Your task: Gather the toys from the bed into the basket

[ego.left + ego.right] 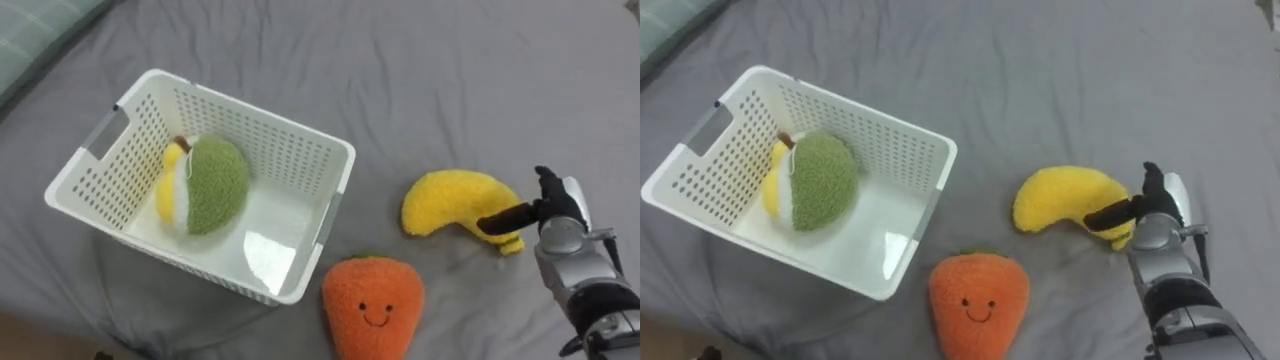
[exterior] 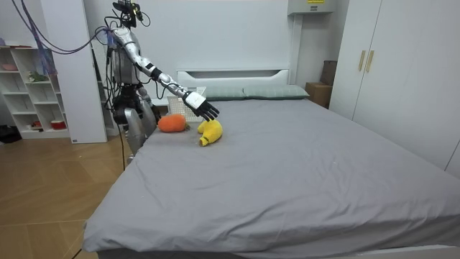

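Right robot hand (image 1: 562,212), spread apart, hovers over the end of the banana (image 1: 450,198) on the bed (image 1: 450,80), near the carrot (image 1: 372,305).

No readable text; a yellow label (image 2: 314,1) high up may bear print.

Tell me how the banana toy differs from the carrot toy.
The banana is yellow, curved and plain; the carrot is orange, rounded, with a stitched smile. The open right hand is over the banana's end; nothing touches the carrot. The carrot lies nearer the white basket. Both are plush and lie on the grey bed.
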{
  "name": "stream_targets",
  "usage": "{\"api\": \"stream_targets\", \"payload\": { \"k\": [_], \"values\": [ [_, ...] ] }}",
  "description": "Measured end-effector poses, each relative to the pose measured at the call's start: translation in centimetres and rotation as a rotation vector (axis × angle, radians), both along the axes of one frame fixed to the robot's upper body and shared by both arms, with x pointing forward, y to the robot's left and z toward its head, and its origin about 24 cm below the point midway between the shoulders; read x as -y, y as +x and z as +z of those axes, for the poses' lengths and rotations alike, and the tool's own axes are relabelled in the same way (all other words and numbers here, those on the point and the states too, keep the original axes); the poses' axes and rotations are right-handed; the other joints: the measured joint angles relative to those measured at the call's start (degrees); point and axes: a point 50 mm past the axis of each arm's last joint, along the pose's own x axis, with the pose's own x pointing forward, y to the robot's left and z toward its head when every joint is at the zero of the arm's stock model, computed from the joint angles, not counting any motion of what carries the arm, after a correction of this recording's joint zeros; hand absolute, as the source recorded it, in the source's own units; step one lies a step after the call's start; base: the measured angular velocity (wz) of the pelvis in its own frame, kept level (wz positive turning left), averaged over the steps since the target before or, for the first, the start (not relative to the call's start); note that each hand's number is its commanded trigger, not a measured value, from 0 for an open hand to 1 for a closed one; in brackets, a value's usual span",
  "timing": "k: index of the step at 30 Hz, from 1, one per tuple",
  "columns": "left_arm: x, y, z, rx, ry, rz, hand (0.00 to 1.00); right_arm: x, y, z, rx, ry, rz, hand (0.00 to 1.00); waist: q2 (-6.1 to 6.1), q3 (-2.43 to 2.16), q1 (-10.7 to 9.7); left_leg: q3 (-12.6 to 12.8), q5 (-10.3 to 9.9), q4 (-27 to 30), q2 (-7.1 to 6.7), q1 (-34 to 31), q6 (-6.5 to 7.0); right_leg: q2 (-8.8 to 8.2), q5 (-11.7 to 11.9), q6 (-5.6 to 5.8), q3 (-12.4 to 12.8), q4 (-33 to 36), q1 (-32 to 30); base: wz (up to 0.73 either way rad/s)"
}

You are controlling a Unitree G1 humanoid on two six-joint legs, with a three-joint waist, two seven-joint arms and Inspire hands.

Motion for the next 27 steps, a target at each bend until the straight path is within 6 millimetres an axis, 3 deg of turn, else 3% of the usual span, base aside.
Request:
{"api": "stream_targets", "payload": {
  "k": [5,10,11,12,14,23,27],
  "values": [
    [0.2,0.2,-0.1,0.004,-0.017,0.018,0.0,0.1,0.7,0.7,0.003,-0.039,0.025,0.0,0.73,0.8,0.37,-0.05,0.01,-0.02,0.0,-2.31,-0.01,-0.35,-0.03,0.03,-0.15,0.3,-2.4,0.0],
    [0.1,0.1,-0.2,-0.008,-0.028,0.028,0.0,-0.1,1.2,1.2,0.001,-0.086,0.059,0.0,0.75,0.9,0.51,-0.07,0.02,-0.39,0.0,-3.54,-0.01,-0.38,-0.05,0.04,-0.19,0.4,-3.91,0.0],
    [0.2,0.3,-0.2,-0.006,-0.028,0.019,0.0,-0.2,1.3,1.2,-0.006,-0.108,0.073,0.42,0.68,1.13,0.65,-0.06,0.02,-0.39,-0.01,-3.72,-0.01,-0.32,-0.05,0.04,-0.12,0.42,-4.15,0.0],
    [0.4,0.5,-0.2,-0.005,-0.027,0.001,0.0,-0.3,1.3,1.1,-0.023,-0.125,0.087,0.71,0.71,1.24,0.72,-0.06,0.02,-0.4,-0.01,-3.76,-0.01,-0.31,-0.04,0.03,-0.01,0.42,-4.21,0.0],
    [0.8,1.0,-0.1,0.0,-0.033,-0.017,0.0,-0.2,1.3,1.1,-0.028,-0.13,0.086,1.0,0.77,1.28,0.9,-0.05,0.02,-0.54,-0.01,-3.76,-0.01,-0.29,-0.05,0.04,0.0,0.38,-4.27,0.0],
    [1.3,1.6,-0.1,0.012,-0.044,-0.042,0.0,1.0,1.6,2.2,-0.013,-0.218,0.046,1.0,1.52,1.77,1.46,0.1,0.03,-1.01,0.01,-3.75,-0.03,0.03,-0.04,0.03,-0.07,0.29,-4.53,0.0],
    [1.2,1.0,-0.2,-0.001,-0.044,-0.037,0.0,1.3,1.2,1.8,-0.036,-0.225,0.037,1.0,1.93,1.68,2.04,0.01,0.04,-1.06,0.04,-3.74,-0.05,-0.29,-0.05,0.04,-0.15,0.28,-4.54,0.0]
  ]
}}
